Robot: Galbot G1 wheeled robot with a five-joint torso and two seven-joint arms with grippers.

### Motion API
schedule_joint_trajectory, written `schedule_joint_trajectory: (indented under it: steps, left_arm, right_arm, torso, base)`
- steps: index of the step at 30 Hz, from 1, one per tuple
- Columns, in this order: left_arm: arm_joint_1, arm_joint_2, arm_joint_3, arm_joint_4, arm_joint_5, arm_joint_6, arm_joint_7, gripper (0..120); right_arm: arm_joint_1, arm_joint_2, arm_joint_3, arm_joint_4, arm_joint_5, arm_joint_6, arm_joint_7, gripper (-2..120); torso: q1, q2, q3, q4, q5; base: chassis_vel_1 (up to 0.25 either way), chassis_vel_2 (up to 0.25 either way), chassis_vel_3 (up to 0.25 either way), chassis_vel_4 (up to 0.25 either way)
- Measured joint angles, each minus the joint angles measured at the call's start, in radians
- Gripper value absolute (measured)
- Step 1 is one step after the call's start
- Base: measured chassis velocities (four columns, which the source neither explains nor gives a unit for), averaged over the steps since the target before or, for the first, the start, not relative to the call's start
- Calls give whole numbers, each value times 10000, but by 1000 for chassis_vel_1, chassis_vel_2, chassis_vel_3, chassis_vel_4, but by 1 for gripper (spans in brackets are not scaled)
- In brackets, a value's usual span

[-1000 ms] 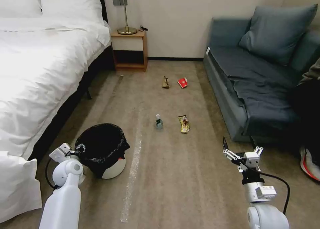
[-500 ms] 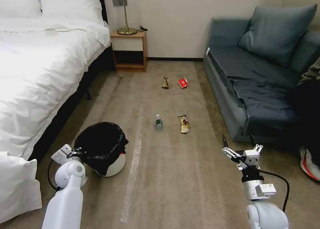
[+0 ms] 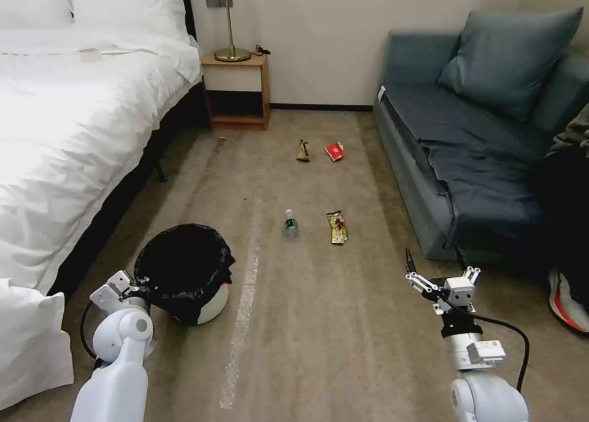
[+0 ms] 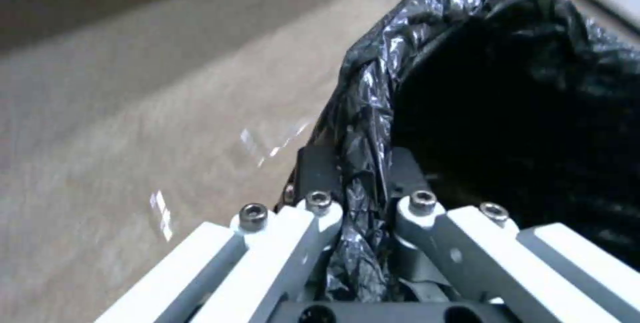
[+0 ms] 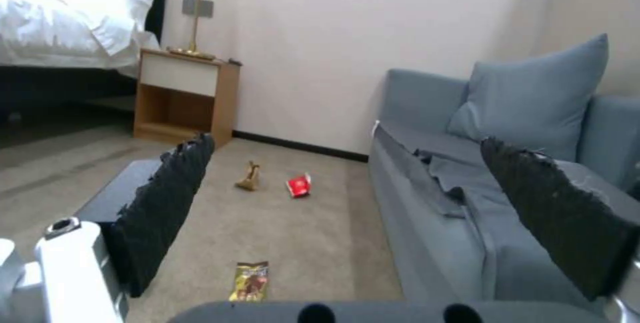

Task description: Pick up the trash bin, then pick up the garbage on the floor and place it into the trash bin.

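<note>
Left pincer [image 3: 132, 285] clamped on the near rim of the trash bin [image 3: 184, 268], low by the bed [image 3: 73, 134]. Left wrist view showed one finger outside and one inside the rim, the black bag [image 4: 373, 128] pinched between them. Likely a rim grip so the bin hangs from one arm and its mouth stays free for dropping litter in.

Bin about upright: mouth faced up, white base below it, showing on the near right side. Whether it had left the floor [image 3: 307, 324] I could not tell.

Mid-floor: bottle [image 3: 290, 224], long axis running away from the robot, cap at the far end. Just right of it the yellow-brown wrapper [image 3: 337, 227], lengthwise the same way. Farther off, near the nightstand [image 3: 236, 91], the brown paper piece [image 3: 303, 151] and the red-and-white packet [image 3: 334, 151], side by side.

Right pincer [image 3: 437, 279] spread wide and empty, held above the floor by the sofa [image 3: 466, 146], aimed forward at the litter, probably kept free for picking.
</note>
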Motion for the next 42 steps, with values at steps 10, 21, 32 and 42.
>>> schedule_joint_trajectory:
  steps: [10, 21, 32, 42]
  left_arm:
    - [606, -5, -27, -1837, 1413, -86, 397, 4]
    - [1190, -129, -228, -2732, 3257, -590, 931, 4]
    - [1241, -116, -290, -2902, 3611, -779, 1048, 4]
    - [1299, -154, -265, -2992, 3923, -953, 1103, 4]
  right_arm:
    - [81, 58, -177, -6, -134, -34, 473, 100]
    - [131, 52, -455, -10, 314, -116, 834, 100]
    - [238, 73, -634, -133, 238, -30, 1477, 100]
    - [205, 155, -455, -186, 173, 184, 1148, 100]
  torso:
    - [0, 0, -4, 0, 4]
    - [0, 1, -5, 0, 5]
    - [0, 1, -5, 1, 6]
    - [-1, 2, -5, 1, 5]
  base:
    - [0, 0, 0, 0]
    - [0, 0, 0, 0]
    - [0, 0, 0, 0]
    - [0, 0, 0, 0]
